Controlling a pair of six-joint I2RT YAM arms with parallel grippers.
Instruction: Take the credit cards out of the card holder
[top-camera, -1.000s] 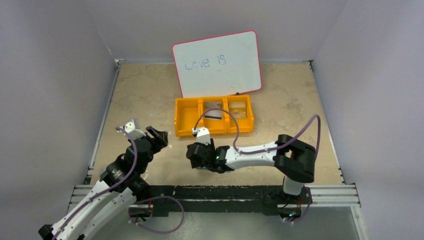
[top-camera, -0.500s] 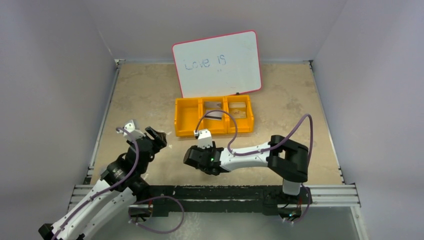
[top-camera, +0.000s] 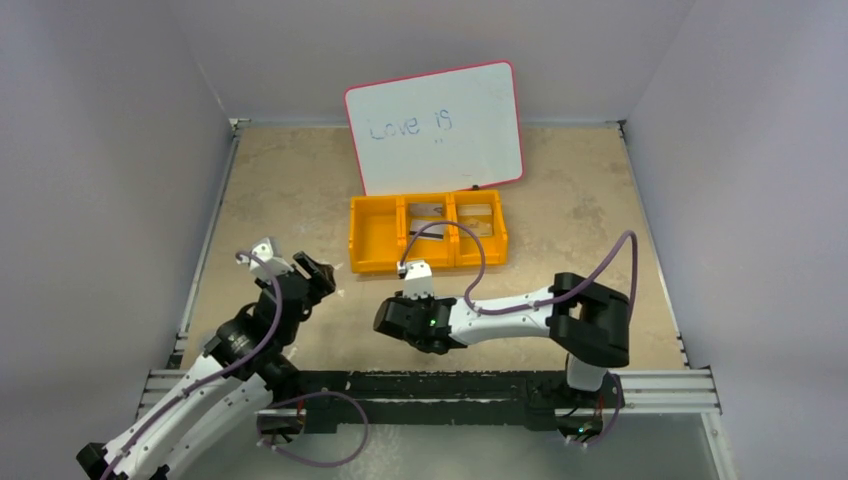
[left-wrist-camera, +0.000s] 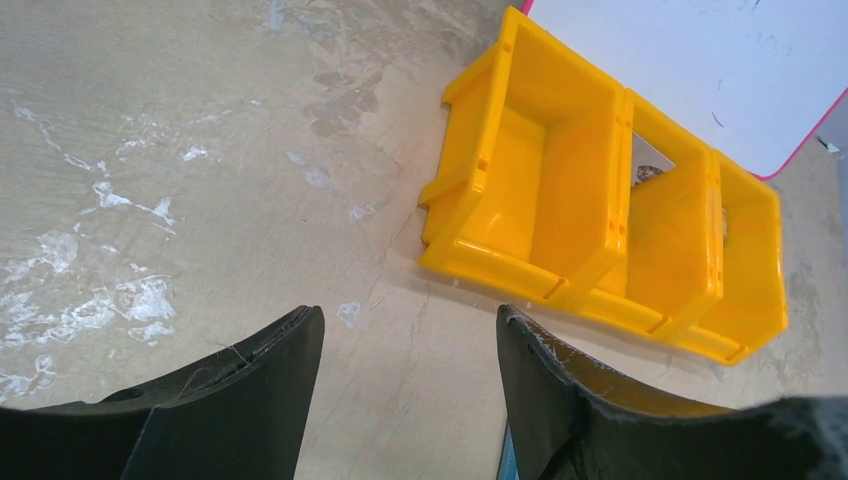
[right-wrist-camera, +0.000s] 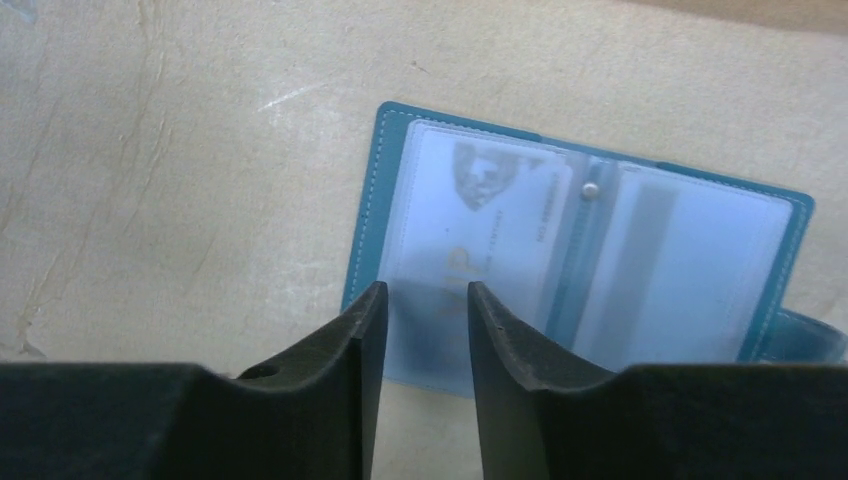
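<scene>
The teal card holder (right-wrist-camera: 660, 260) lies open on the table, its clear pockets facing up and a silver stud (right-wrist-camera: 592, 189) at the fold. One card (right-wrist-camera: 490, 220) shows inside its left pocket. My right gripper (right-wrist-camera: 425, 295) is open a little and empty, its tips just over the holder's near left edge. In the top view the right gripper (top-camera: 392, 320) hides the holder. Four cards lie in the orange bin, two in the middle compartment (top-camera: 428, 215) and two in the right compartment (top-camera: 476, 218). My left gripper (top-camera: 318, 275) is open and empty, left of the holder.
The orange three-compartment bin (top-camera: 372, 240) stands behind the grippers and also shows in the left wrist view (left-wrist-camera: 560, 190). The pink-rimmed whiteboard (top-camera: 435, 125) leans behind it. Grey walls close the table on three sides.
My right gripper shifted a little left and nearer, then back slightly right over the holder. The left arm has barely moved.
</scene>
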